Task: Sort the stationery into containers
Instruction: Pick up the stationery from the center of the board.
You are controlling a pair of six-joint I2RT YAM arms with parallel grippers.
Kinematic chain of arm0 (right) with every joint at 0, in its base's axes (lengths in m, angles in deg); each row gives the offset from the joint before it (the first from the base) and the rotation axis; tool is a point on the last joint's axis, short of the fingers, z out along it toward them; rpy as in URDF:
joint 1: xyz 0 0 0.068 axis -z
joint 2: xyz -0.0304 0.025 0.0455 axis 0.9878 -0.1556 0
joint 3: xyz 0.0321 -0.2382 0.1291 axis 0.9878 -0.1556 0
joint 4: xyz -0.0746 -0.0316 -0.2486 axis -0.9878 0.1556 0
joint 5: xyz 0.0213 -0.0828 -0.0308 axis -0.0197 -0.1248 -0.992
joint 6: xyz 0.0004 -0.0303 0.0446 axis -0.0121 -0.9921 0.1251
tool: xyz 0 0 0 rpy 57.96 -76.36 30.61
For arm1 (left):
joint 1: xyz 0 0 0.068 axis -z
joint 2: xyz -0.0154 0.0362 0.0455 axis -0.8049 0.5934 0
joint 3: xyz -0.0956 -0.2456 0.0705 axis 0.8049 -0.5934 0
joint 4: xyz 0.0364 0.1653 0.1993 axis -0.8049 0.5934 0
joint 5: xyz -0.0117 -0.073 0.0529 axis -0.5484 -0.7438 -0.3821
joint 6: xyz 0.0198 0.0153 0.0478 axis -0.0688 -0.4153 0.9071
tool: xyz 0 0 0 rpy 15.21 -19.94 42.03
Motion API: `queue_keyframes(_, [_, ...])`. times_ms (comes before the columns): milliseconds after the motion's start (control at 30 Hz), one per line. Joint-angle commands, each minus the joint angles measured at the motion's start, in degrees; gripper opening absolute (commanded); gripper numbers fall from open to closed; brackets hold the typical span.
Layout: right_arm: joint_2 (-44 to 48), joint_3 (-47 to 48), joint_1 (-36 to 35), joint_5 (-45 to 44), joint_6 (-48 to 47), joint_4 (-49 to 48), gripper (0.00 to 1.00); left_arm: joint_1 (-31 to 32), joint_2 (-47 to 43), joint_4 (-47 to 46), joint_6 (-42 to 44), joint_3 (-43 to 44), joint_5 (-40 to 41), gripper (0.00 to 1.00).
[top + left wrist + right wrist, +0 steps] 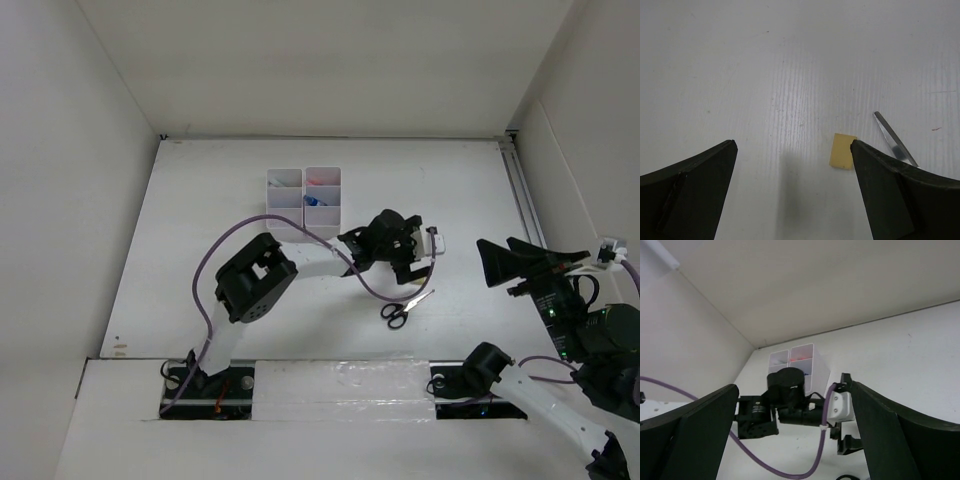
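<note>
Left wrist view: the left gripper [792, 145] hangs spread wide over the table, with the tan eraser [842, 151] lying just beside one finger (scissors [895, 140] close by). The right gripper [792, 387] is spread too, holding nothing. The white organiser trays [305, 200] stand farther back.

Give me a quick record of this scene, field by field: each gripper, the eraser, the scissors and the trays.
Left gripper: open, low over the table, holding nothing
Right gripper: open, raised off to the side, empty
Eraser: flat on the table, between the left gripper's fingers, close to one of them
Scissors: on the table beside the left gripper, not in a tray
Trays: side by side toward the far edge of the table; red and blue bits inside, too small to name
</note>
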Motion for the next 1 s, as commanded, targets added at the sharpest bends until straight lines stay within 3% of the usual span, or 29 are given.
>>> queue_keyframes(0, [0.4,-0.4,-0.3,4.0,-1.2,-4.0,1.0,0.0,2.8,6.4,2.2,6.4,-0.3,0.95])
queue_keyframes(233, [2.2,-1.5,-0.3,4.0,-1.8,-4.6,1.0,0.0,5.3,10.2,1.6,8.9,-4.8,0.9])
queue_keyframes(400, [2.2,-1.5,-0.3,4.0,-1.8,-4.6,1.0,-1.2,5.8,13.3,1.6,10.1,-8.8,0.79])
queue_keyframes(967, [2.8,-2.6,-0.3,5.8,-1.2,-5.6,1.0,-1.2,8.1,15.9,1.0,12.4,-11.0,0.63])
